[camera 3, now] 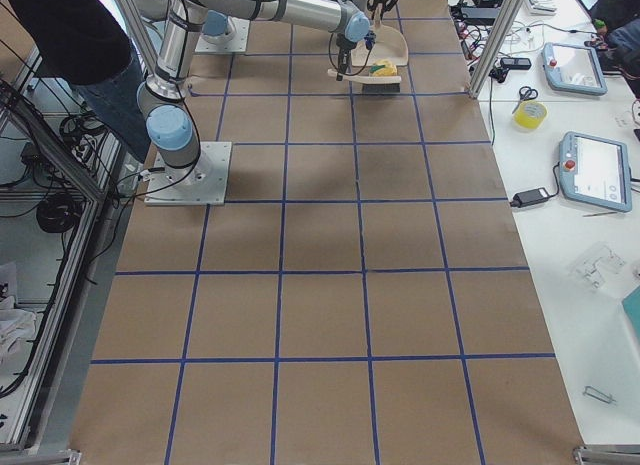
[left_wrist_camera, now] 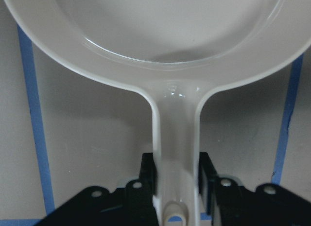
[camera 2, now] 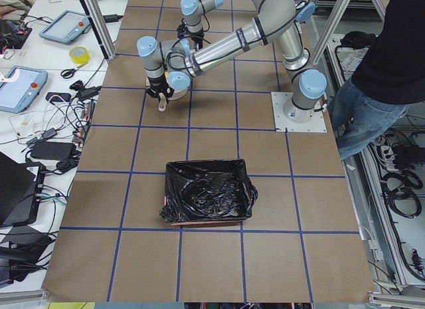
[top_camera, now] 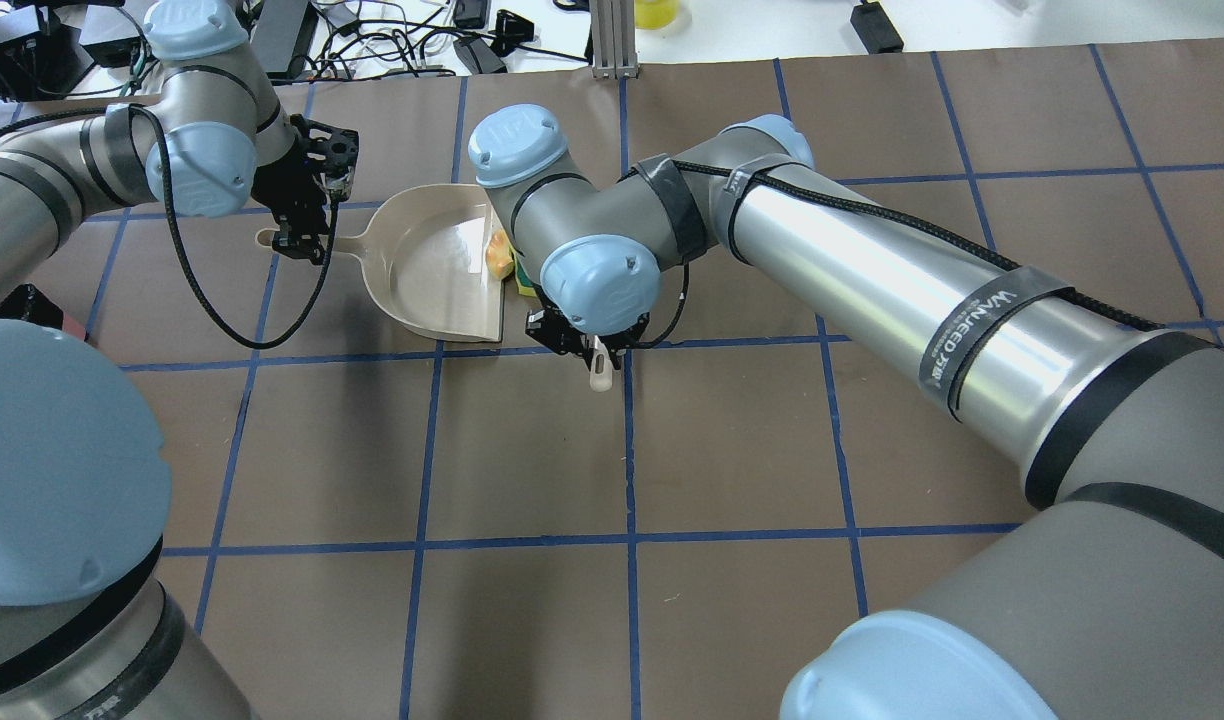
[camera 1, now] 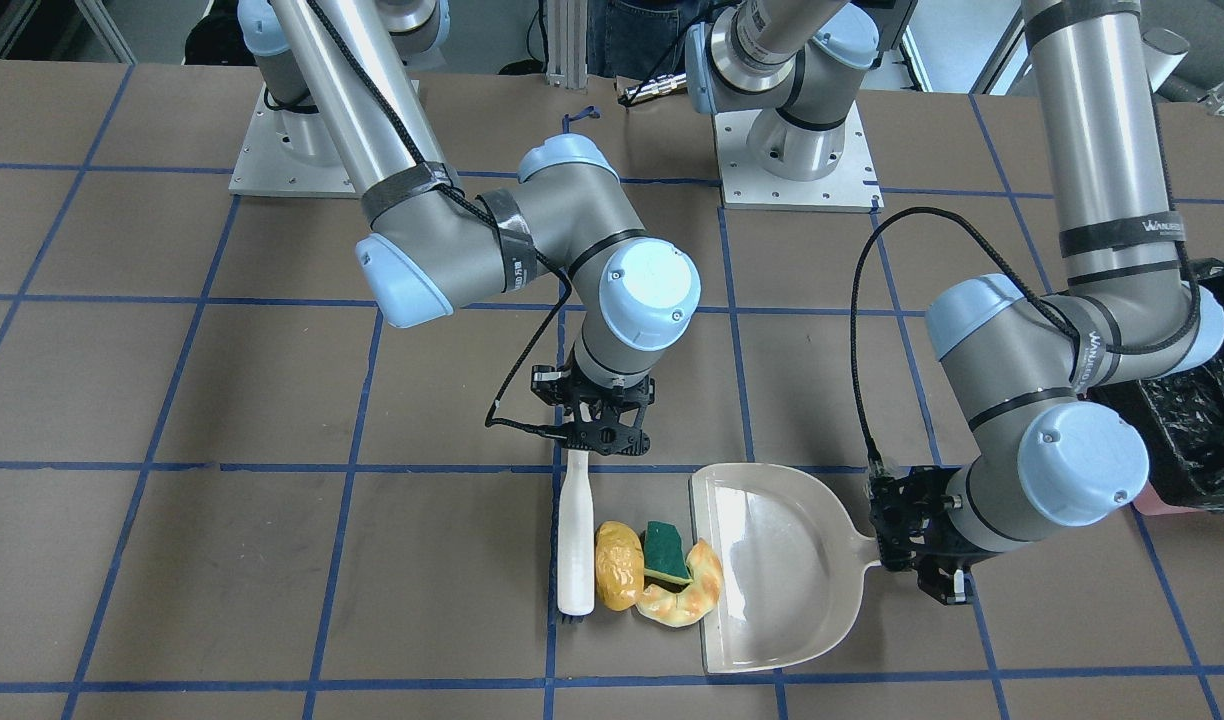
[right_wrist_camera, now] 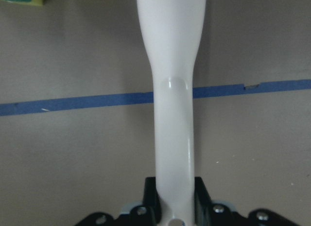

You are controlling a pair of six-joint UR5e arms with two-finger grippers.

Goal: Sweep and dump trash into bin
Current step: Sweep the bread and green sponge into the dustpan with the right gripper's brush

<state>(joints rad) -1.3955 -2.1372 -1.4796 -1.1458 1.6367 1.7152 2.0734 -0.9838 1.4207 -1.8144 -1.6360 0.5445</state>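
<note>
Seen from the front-facing camera, the right claw [camera 1: 604, 432] is pinched on the top end of a white brush [camera 1: 575, 540]. The right wrist camera shows its black fingers [right_wrist_camera: 151, 193] pressed against both sides of the handle. The left claw [camera 1: 907, 540] is clamped on the handle of the beige dustpan [camera 1: 772, 590], with its fingers [left_wrist_camera: 148, 180] tight on either side of the handle near its end.

The right arm reaches in from 11 o'clock, its wrist turned down, and the brush runs from 12 to 6 with its dark bristles at the 6 o'clock end. The left arm is folded low, its forearm upright and the claw pointing toward 9 o'clock.

The trash lies between the two tools. The potato lump [camera 1: 618, 565] touches the brush, the croissant [camera 1: 687, 590] lies against the pan's open lip, and the sponge [camera 1: 665, 550] rests tilted between the two. That lip faces 9 o'clock; raised walls close the pan at 12, 3 and 6.

The bin [camera 1: 1192, 400] — black-lined, with pink showing at its base — stands at about 2 o'clock from the pan, behind the left arm's elbow. The brown table [camera 1: 222, 400], gridded with blue tape, stretches wide on the brush's 9 o'clock side.
</note>
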